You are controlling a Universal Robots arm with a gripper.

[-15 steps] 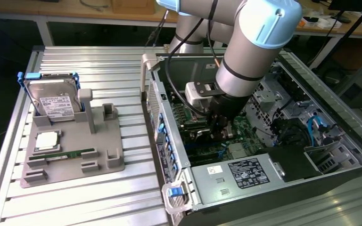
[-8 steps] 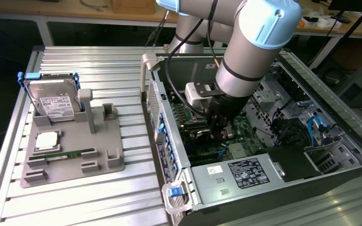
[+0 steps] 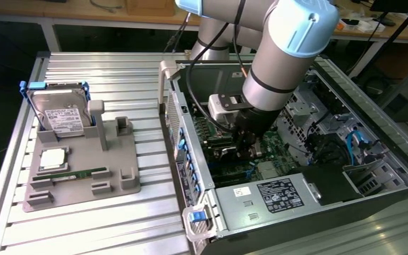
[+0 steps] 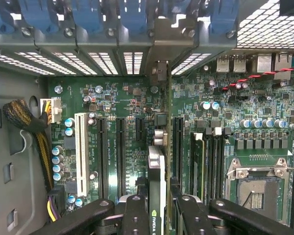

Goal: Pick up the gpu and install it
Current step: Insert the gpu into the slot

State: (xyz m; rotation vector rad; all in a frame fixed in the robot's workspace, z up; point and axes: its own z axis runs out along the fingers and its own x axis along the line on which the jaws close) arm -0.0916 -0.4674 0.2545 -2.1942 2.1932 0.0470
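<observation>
gpu (image 4: 157,196) edge-on, lower end cropped

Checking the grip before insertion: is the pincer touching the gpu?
Touching. In the wrist view the pincer has its fingers pressed against both faces of the gpu, seen edge-on above the motherboard slots.

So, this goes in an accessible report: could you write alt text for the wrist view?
The gripper holds the gpu edge-on over the motherboard inside an open computer case, the card lined up with an expansion slot. A white slot and a yellow-black cable bundle lie to one side, an empty CPU socket to the other.
</observation>
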